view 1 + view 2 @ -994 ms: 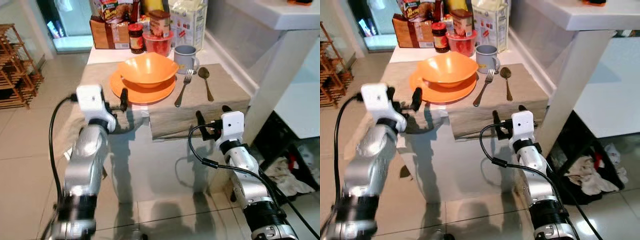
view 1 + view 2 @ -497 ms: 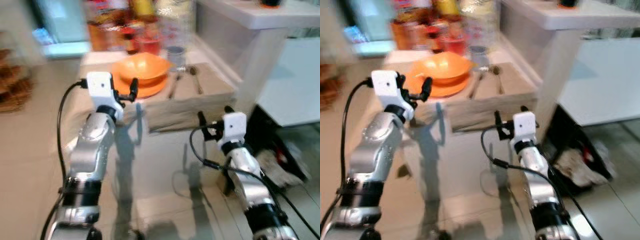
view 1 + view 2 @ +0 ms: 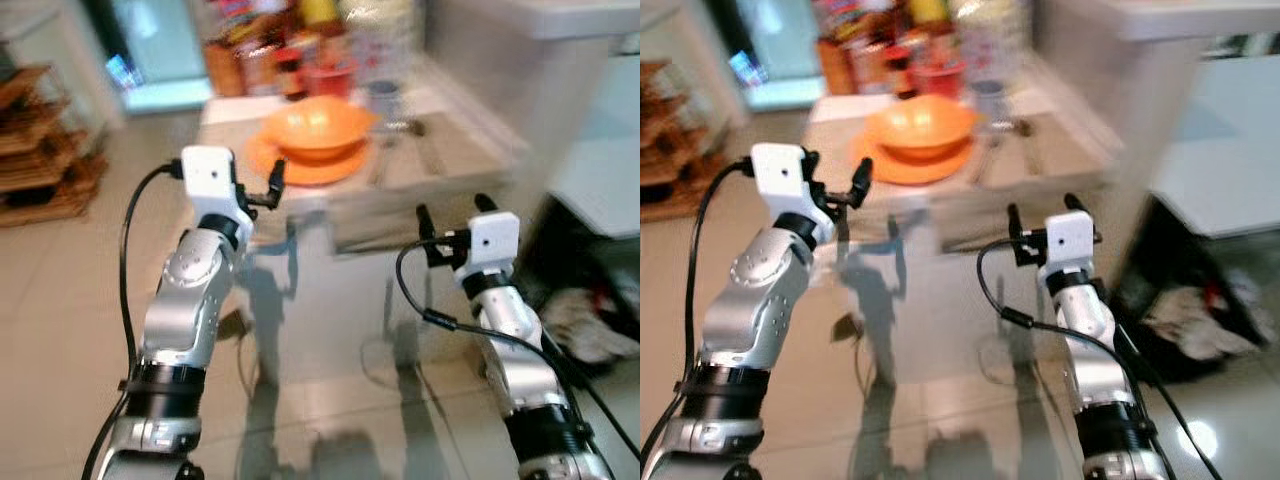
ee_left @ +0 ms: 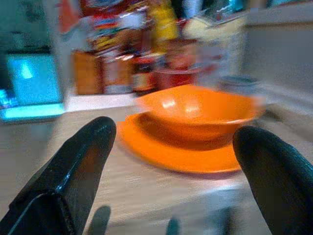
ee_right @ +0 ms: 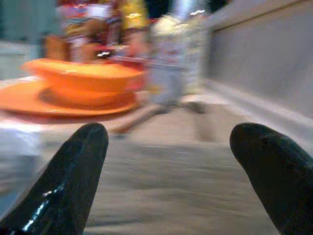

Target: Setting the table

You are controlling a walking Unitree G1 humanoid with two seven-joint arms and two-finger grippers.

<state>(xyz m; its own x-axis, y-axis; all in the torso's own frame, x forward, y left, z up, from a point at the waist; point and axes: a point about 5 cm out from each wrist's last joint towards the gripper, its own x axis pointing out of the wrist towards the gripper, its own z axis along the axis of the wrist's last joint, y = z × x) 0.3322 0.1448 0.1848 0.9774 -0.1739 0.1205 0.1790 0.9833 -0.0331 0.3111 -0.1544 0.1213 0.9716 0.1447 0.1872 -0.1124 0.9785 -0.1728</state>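
Blurred table (image 3: pixel 460 165) carries an orange bowl (image 3: pixel 317 125) on its plate (image 3: pixel 300 168) (mid-surface); left gripper (image 3: pixel 262 187) and right gripper (image 3: pixel 452 215) hover before its near edge, fingers wide, holding nothing.

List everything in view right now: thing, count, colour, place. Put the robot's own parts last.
Bowl: one, orange, on the plate.
Plate: one, orange, on the table under the bowl.
Table: one, covered by a beige cloth, ahead of the robot.
Cutlery: blurred, metal, right of the plate; count unclear.
Mug: one, grey, behind the cutlery.
Jars and boxes: several, red, brown and yellow, at the table's far end.
Wooden rack: one, brown, on the floor at far left.
Crumpled cloth: pale, low on the right.
Left hand: black fingers open, before the plate.
Right hand: black fingers open, at the table's near edge.
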